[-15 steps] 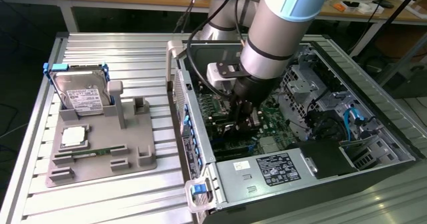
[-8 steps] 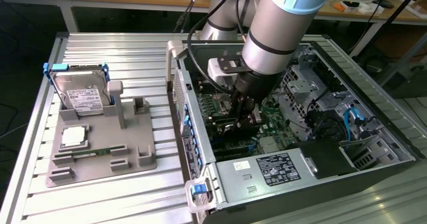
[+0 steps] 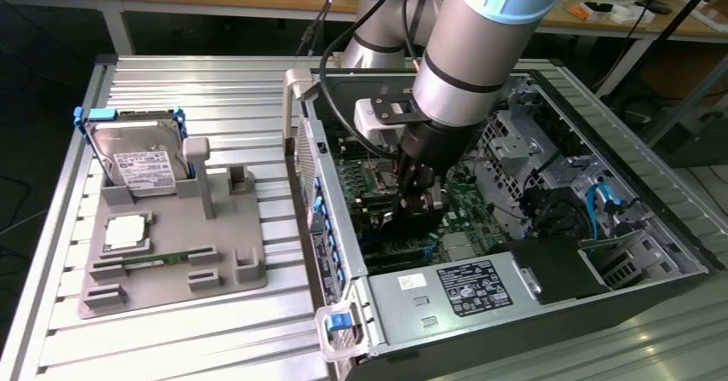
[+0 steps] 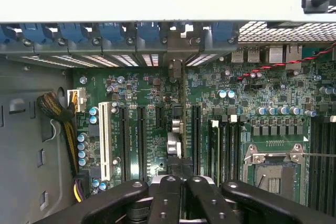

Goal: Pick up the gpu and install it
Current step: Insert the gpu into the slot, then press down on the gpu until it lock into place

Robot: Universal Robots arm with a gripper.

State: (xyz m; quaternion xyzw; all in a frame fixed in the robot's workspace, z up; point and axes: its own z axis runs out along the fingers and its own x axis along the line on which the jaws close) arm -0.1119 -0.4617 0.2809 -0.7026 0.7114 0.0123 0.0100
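Your hand is lowered inside the open computer case, directly over the motherboard. In the wrist view the black finger linkages are drawn close together around a thin dark card standing on edge — the gpu. The hand is closed on the gpu's upper edge.

The gpu hangs straight below the hand and runs away from it toward the case's rear wall. Its far end, the silver metal bracket, sits at the row of rear slot openings, just beneath the blue retaining clips. You cannot tell from either view whether the card's lower edge is seated in a slot or only resting above it.

To either side of the held card lie the long black expansion slots; the white slot lies beyond them on one side, and the empty processor socket lies well off on the other.

Outside the case, well apart from the hand on the exterior view's left, the grey parts fixture rests on the table. It holds the silver hard drive upright and a narrow green memory stick — neither is touched.
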